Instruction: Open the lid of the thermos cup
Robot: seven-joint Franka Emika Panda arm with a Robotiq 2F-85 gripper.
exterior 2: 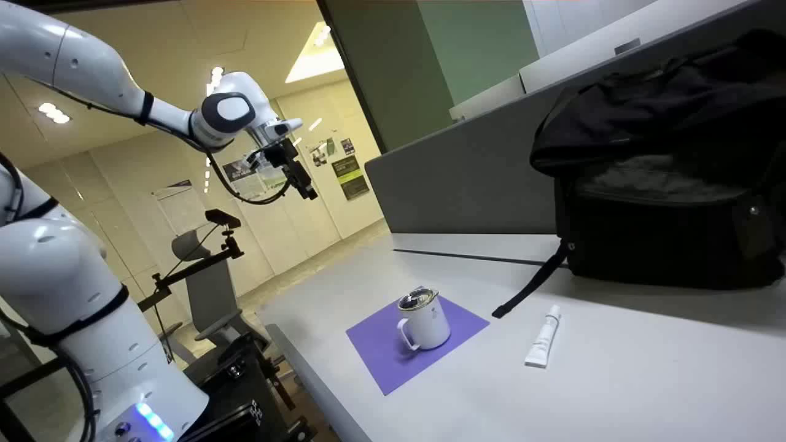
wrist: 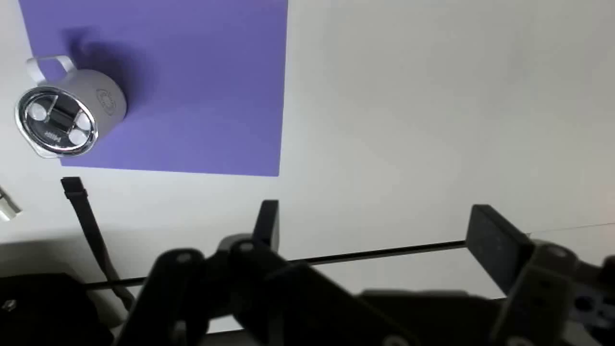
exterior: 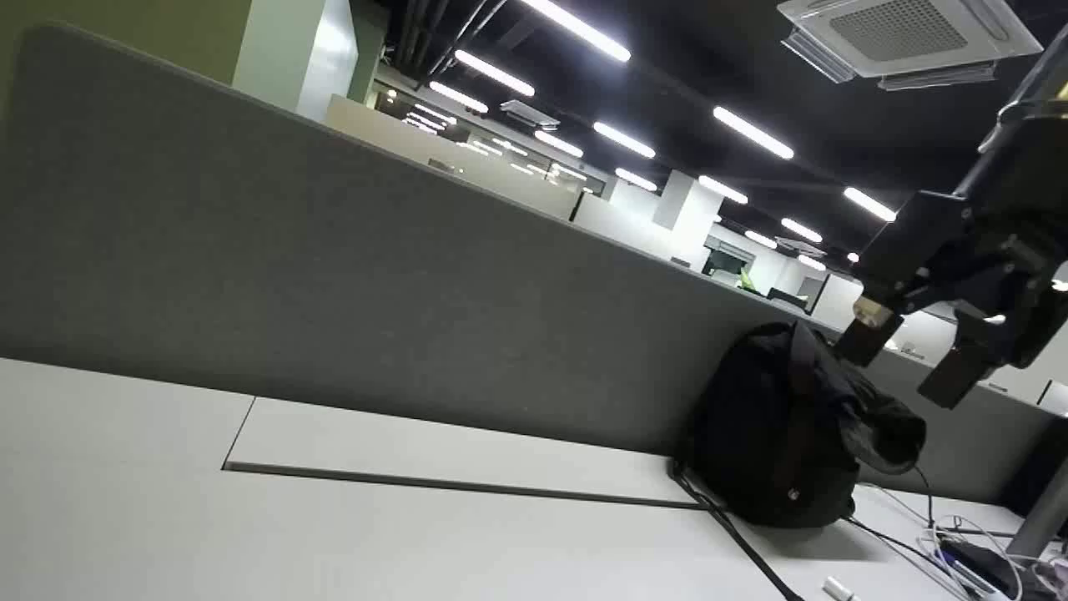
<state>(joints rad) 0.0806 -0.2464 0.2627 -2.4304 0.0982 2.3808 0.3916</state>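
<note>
The white thermos cup (exterior 2: 428,326) stands upright on a purple sheet (exterior 2: 384,368) on the table. In the wrist view the cup (wrist: 106,98) is at the upper left, its handle pointing up and left. Its clear lid (wrist: 57,122), with a dark slider piece across it, sits on the rim; the slider's exact position cannot be told. The lid (exterior 2: 417,299) also shows in an exterior view. My gripper (wrist: 377,211) is open and empty, well above the table and off to the side of the cup. The gripper shows raised in both exterior views (exterior: 905,367) (exterior 2: 307,191). The cup is out of view in an exterior view.
A black backpack (exterior 2: 663,239) stands against the grey partition (exterior 2: 479,184), its strap (exterior 2: 531,285) reaching toward the sheet. A white tube (exterior 2: 543,341) lies on the table near the strap. Cables (exterior: 943,542) lie beside the backpack. A dark slot (wrist: 384,252) runs along the table.
</note>
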